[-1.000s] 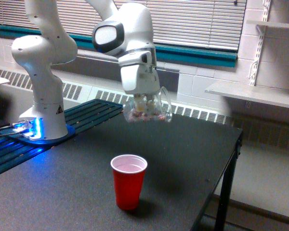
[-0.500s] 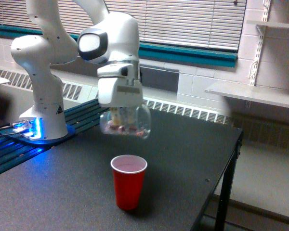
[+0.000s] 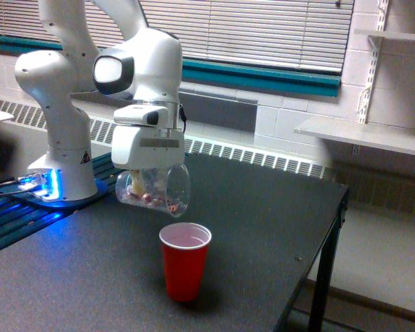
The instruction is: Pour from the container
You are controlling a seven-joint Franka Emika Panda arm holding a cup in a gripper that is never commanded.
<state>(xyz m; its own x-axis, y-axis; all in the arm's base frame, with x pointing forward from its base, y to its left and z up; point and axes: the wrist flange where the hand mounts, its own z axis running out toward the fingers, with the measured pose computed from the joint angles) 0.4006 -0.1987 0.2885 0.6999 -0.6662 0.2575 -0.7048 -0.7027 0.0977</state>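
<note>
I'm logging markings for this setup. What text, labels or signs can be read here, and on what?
No readable words or numbers anywhere.
Robot base: a small triangular sticker, its symbol too blurred to make out.
Clear container and red cup: no print visible.

- Worktop (image 3: 263, 228) fills lower half of frame, near corner at right-centre.
- Arm base (image 3: 66, 173) at left-centre, on worktop's left end.
- Hand (image 3: 146, 181) at centre-left, hanging above worktop, just right of arm base.
- Container (image 3: 154, 190) in the hand, lying tilted on its side, mouth twd frame right; small pieces (image 3: 149, 198) sit along its lower side.
- Cup (image 3: 185, 261) upright on worktop, lower centre; below & slightly right of container's mouth, not touching.
- Radiator (image 3: 263, 159) runs behind worktop, across centre.
- Blinds (image 3: 263, 31) along top, behind arm.
- Shelf (image 3: 363, 135) at right-centre, on wall, past worktop's right edge.
</note>
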